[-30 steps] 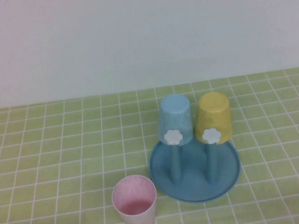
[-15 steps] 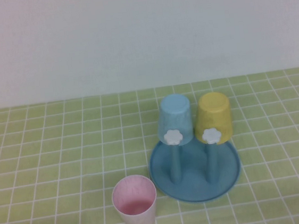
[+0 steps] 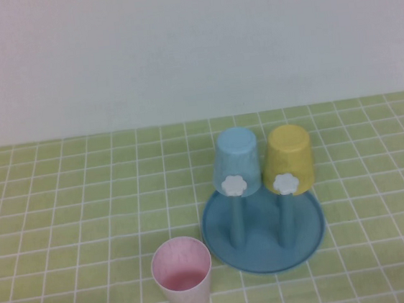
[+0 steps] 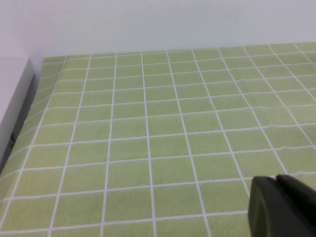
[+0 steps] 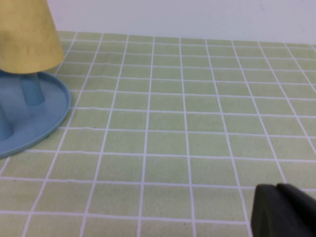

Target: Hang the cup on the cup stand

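Sitting upright: the cup [image 3: 182,273], lower middle of the high view, just left of the cup stand [image 3: 263,226], apart from it
Pegs: blue cup [image 3: 237,161] and yellow cup [image 3: 288,158] upside down
Left gripper [image 4: 282,206]: pressed together, over bare bench [image 4: 148,138]
Right gripper [image 5: 284,210]: pressed together, holding nothing, right of the stand

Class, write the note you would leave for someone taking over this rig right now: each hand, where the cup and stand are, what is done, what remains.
Left hand: shut, empty, low over bare table, away from the cups.
Right hand: shut, empty, over the table to the right of the stand.
Pink cup: upright on the table, just left of the stand's base, apart from it.
Cup stand: blue cup and yellow cup hang upside down on rear pegs; two front pegs free.
Done: nothing yet with the pink cup.
Left: pick it up, invert it, hang it on a free peg.
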Tool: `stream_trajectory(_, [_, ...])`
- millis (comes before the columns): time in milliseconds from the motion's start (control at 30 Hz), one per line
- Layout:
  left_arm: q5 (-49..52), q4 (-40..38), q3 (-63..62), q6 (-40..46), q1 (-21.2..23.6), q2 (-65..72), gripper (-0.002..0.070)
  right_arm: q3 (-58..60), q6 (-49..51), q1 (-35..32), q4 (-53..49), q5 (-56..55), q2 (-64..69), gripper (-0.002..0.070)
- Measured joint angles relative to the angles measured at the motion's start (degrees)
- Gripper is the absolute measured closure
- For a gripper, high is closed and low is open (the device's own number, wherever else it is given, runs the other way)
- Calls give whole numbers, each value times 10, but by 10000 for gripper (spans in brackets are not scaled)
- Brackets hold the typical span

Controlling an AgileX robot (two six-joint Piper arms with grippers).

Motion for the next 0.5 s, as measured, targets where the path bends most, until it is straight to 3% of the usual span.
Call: stream_trajectory(500, [-20,23,0,0,0,0,675,0,-8,0,-1,0,0,678])
